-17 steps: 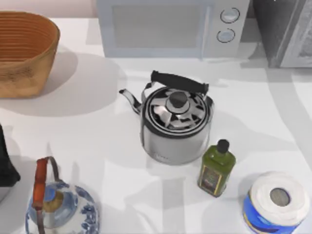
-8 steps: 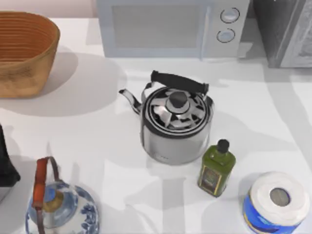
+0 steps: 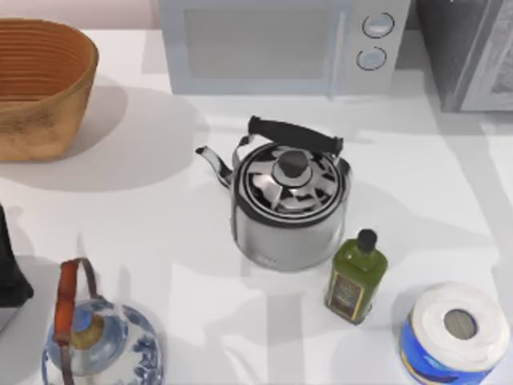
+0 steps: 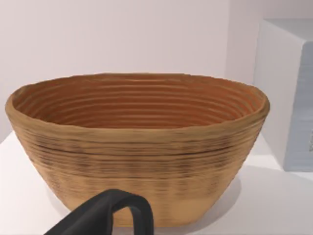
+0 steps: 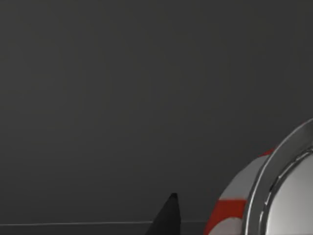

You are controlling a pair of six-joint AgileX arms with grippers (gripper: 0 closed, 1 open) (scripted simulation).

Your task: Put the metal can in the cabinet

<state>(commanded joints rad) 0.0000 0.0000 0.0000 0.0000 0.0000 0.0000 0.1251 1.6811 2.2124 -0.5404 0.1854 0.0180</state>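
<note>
The metal can [image 5: 234, 205], red and white with a silver rim, sits very close in the right wrist view. A flat dark grey wall [image 5: 122, 98] stands behind it. A black tip of my right gripper [image 5: 168, 218] pokes up just beside the can, with a narrow gap showing between them. The dark grey cabinet [image 3: 473, 48] stands at the table's far right corner in the top view. My left arm [image 3: 10, 273] rests at the table's left edge, and its wrist view faces the wicker basket [image 4: 137, 147].
A steel kettle [image 3: 290, 204] stands mid-table, with a green oil bottle [image 3: 355, 279] and a blue-wrapped paper roll [image 3: 455, 333] at the front right. A blue-and-white teapot [image 3: 100, 345] is front left, the basket [image 3: 40, 84] back left, a microwave [image 3: 280, 44] at the back.
Nothing on the table has moved. Only the faint shadows on the table's right side have shifted a little.
</note>
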